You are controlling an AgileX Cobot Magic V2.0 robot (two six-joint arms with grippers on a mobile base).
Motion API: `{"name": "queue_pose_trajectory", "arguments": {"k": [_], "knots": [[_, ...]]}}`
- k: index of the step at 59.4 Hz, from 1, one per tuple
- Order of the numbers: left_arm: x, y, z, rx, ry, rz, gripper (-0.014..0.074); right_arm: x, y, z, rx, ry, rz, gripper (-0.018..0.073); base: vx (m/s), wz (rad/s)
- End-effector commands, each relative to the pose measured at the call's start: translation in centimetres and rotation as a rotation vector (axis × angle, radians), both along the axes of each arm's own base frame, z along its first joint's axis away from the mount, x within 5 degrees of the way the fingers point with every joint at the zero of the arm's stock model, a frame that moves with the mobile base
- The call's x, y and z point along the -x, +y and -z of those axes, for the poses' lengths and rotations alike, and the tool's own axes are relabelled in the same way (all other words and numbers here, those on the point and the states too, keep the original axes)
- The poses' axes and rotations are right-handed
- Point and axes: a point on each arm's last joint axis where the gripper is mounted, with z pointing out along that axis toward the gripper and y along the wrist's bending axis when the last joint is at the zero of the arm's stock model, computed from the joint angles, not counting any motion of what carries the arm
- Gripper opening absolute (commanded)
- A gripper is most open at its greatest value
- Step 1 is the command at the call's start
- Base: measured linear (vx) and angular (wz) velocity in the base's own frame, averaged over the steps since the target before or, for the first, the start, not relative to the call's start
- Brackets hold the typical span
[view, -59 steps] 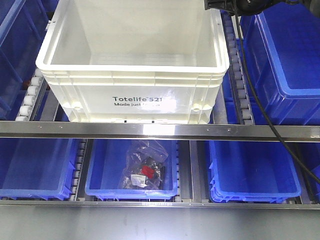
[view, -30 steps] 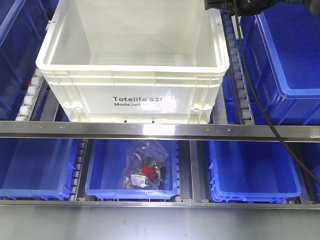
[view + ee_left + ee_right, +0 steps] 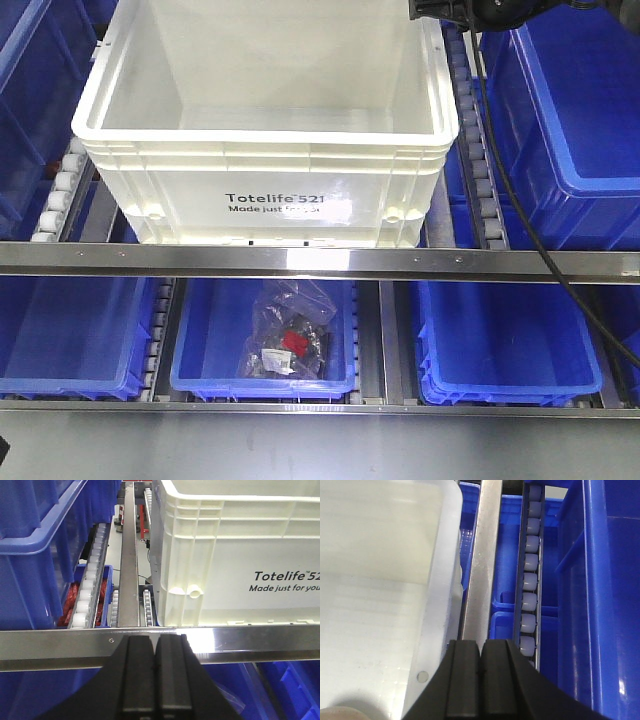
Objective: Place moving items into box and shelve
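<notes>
Totelife box sits on your shelf; print reads "Totelife 521 Made just". Left gripper and right gripper: fingers pressed together, holding nothing.

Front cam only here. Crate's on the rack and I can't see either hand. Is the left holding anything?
Observer: No, the left hand is shut and empty, facing the rack's front rail.
Operator: Right one?
Observer: The right hand is shut and empty too, over the silver rail between the crate and a roller track.
Operator: Anything in the crate?
Observer: The right wrist view shows a pinkish-beige edge low inside it. There's too little to identify.
</notes>
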Motion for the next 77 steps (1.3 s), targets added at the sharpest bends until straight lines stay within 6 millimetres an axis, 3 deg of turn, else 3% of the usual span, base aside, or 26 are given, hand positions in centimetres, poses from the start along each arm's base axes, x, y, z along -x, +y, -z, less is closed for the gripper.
{"name": "queue_pose_trajectory", "arguments": {"k": [1, 35, 49, 57, 72, 77], "knots": [[0.1, 0.0, -1.1, 0.012, -0.100, 0.000, -0.0006, 1.1, -0.6, -4.3, -0.018, -0.158, -0.011, -0.0008, 0.00, 0.00], [0.1, 0.0, -1.1, 0.012, -0.100, 0.000, -0.0006, 1.1, -0.5, -4.3, -0.019, -0.161, -0.012, -0.0008, 0.00, 0.00], [0.1, 0.0, -1.1, 0.012, -0.100, 0.000, -0.0006, 1.6, -0.5, -3.7, -0.044, -0.072, 0.005, -0.0008, 0.00, 0.00], [0.1, 0.0, -1.1, 0.012, -0.100, 0.000, -0.0006, 3.0, -0.7, -4.1, -0.053, 0.013, 0.023, -0.0008, 0.00, 0.00], [0.1, 0.0, -1.1, 0.012, -0.100, 0.000, -0.0006, 7.0, -2.0, -7.8, -0.055, 0.039, 0.051, -0.0008, 0.00, 0.00], [0.1, 0.0, -1.1, 0.012, -0.100, 0.000, -0.0006, 8.0, -2.3, -7.8, -0.044, 0.107, 0.068, -0.0008, 0.00, 0.00]]}}
